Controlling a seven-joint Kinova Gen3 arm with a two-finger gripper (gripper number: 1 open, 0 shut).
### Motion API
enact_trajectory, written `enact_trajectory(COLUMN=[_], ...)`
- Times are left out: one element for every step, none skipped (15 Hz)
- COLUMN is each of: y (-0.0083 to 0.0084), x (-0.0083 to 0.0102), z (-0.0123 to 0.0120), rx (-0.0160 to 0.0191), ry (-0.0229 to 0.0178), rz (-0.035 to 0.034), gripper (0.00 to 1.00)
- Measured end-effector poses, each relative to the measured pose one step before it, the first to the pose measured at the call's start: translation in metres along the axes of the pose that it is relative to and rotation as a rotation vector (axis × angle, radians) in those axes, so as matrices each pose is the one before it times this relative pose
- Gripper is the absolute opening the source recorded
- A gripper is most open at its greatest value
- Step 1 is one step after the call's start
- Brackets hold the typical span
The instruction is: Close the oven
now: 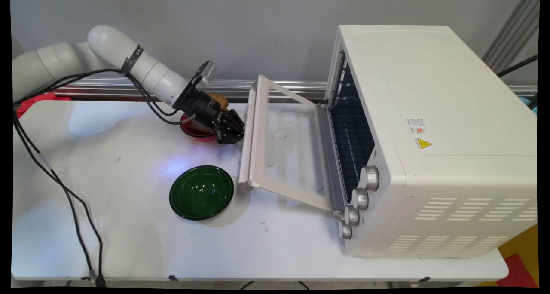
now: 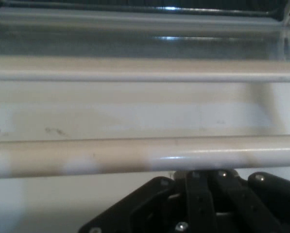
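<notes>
a: oven door handle, the long cream bar on the white toaster oven's lowered glass door, is sitting near the tabletop's middle.
b: and the black two-finger gripper?
a: it's resting right at that bar; whether its fingers are parted, i cannot tell. the dark green glass bowl is lying toward the near edge.

Little to read. On the top panel of the white toaster oven, toward its front edge, two small stickers: a white label with print too small to make out and a red round mark on it, and just at its 5 o'clock a yellow triangular warning sign (symbol inside not legible). No brand name or numbers legible on the oven's knobs or door. Nothing readable in the hand view.
</notes>
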Motion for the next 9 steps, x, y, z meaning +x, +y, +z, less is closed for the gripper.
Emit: enact_trajectory(y=[0.00129, 0.00127, 0.00115, 0.0013, 0.00164, 0.00248, 0.00245, 0.00185, 0.00174], x=[0.00272, 0.00387, 0.00355, 0.00515, 0.00463, 0.00573, 0.00607, 0.00582, 0.00747], z=[0.00048, -0.00008, -0.00056, -0.00104, -0.00099, -0.00121, -0.00075, -0.0003, 0.0003], rx=[0.00149, 0.0028, 0.00331, 0.00472, 0.00268, 0.00223, 0.00092, 0.00245, 0.00297], ry=[0.01346, 0.01661, 0.01453, 0.01756, 0.01304, 0.01484, 0.01436, 0.01314, 0.01532], rz=[0.00221, 0.00261, 0.00212, 0.00292, 0.00381, 0.00508, 0.00601, 0.00481, 0.00618], gripper=[0.0, 0.0, 0.0, 0.0, 0.0, 0.0, 0.0, 0.0, 0.0])
